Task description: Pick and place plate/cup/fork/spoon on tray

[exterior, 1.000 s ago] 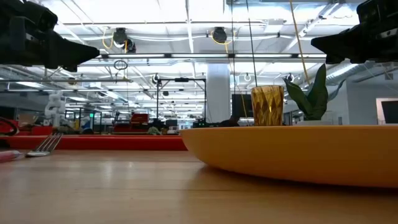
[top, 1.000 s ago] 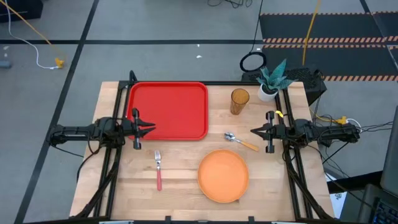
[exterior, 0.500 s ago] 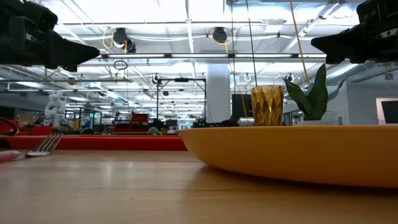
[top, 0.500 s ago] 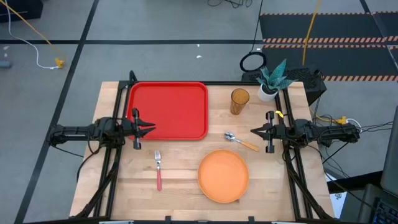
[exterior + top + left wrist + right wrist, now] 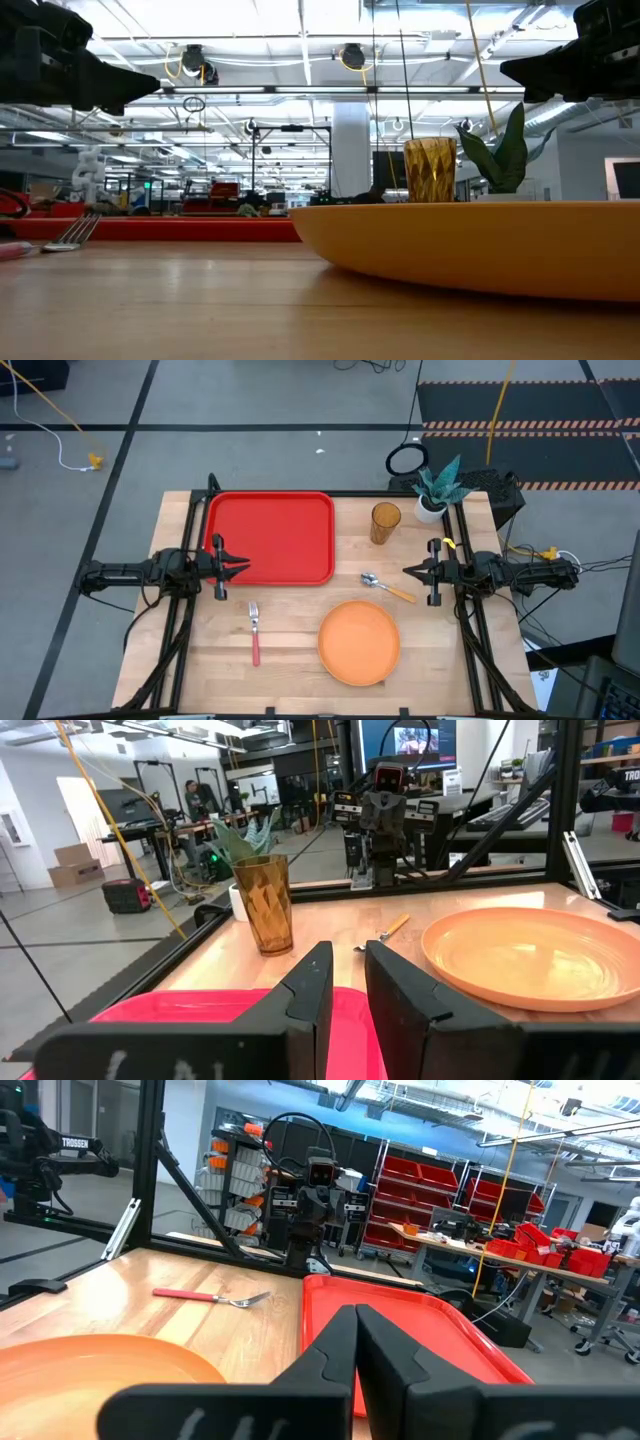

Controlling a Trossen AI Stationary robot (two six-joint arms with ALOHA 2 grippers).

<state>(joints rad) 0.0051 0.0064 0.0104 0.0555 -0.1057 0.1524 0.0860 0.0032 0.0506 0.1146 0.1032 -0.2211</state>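
Observation:
The red tray (image 5: 270,538) lies at the far left of the table. The amber cup (image 5: 385,522) stands upright to its right. The spoon (image 5: 386,588) lies flat near the cup, the orange plate (image 5: 359,642) lies flat at the near middle, and the red-handled fork (image 5: 254,632) lies to the plate's left. My left gripper (image 5: 246,566) hovers over the tray's near left part, nearly shut with a narrow gap (image 5: 348,970) and empty. My right gripper (image 5: 405,570) hovers right of the spoon, shut and empty (image 5: 356,1325).
A white pot with a green plant (image 5: 432,500) stands at the far right corner, behind the cup. Black frame rails run along the table's left, right and far edges. Bare wood lies between the fork and the table's near edge.

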